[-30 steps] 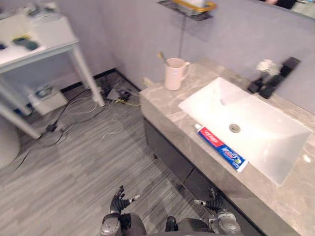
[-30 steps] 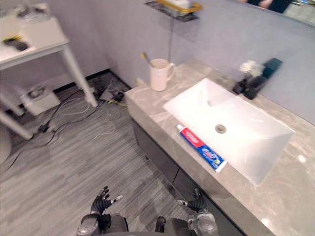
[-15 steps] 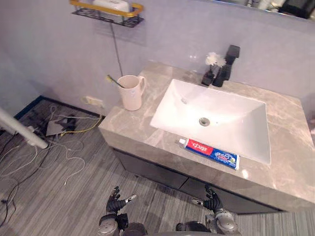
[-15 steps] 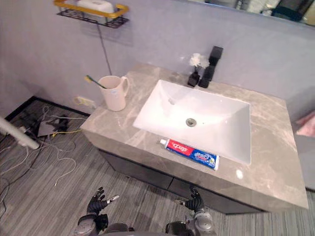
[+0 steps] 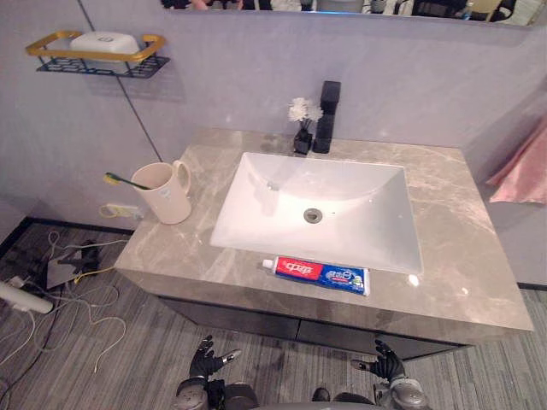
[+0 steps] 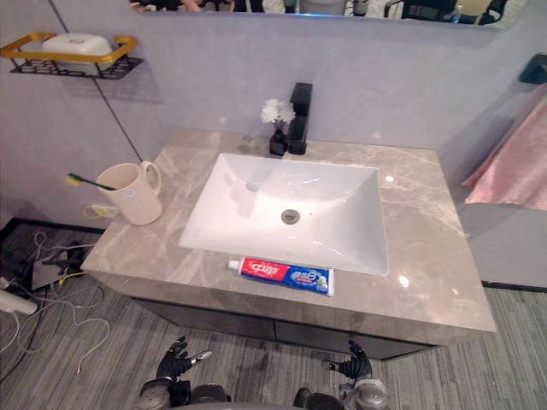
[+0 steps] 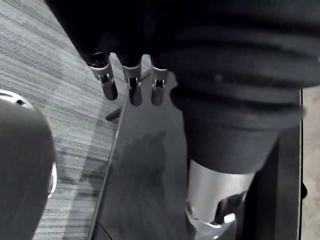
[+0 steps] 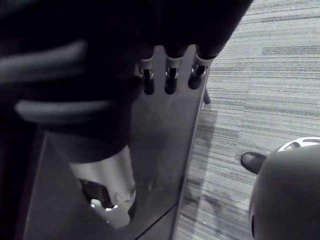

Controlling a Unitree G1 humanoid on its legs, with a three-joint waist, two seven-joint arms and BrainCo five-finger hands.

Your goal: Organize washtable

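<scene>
View from the robot's head, looking down on a washtable. Both hands hang low in front of it, well short of the counter. The left hand (image 5: 205,360) has its fingers (image 7: 131,86) spread and loose, grasping nothing. The right hand (image 5: 385,366) is the same, with its fingers (image 8: 170,76) released and empty. Just past the fingertips of both hands is the dark cabinet front (image 5: 256,319) under the grey marble counter (image 5: 466,256).

Farther ahead of the fingers, roughly between the two hands, a red, white and blue toothpaste tube (image 5: 314,275) lies flat on the counter's front strip. It runs along the near edge of the white rectangular basin (image 5: 256,213), just beside it. The basin's drain (image 5: 314,215) sits beyond the tube.

Ahead of the left hand's fingers and out to its outer side, a pale pink cup (image 5: 164,194) stands upright on the counter. A toothbrush (image 5: 126,180) leans out of it, away from the basin. Far beyond all the fingers, at the back of the counter, a black faucet (image 5: 326,115) stands with a small dark vase of white flowers (image 5: 302,126) just beside it. On the wall beyond the cup hangs a black and yellow shelf (image 5: 128,68) holding a white soap dish (image 5: 104,41). A pink towel (image 5: 523,162) hangs out past the right hand's side
</scene>
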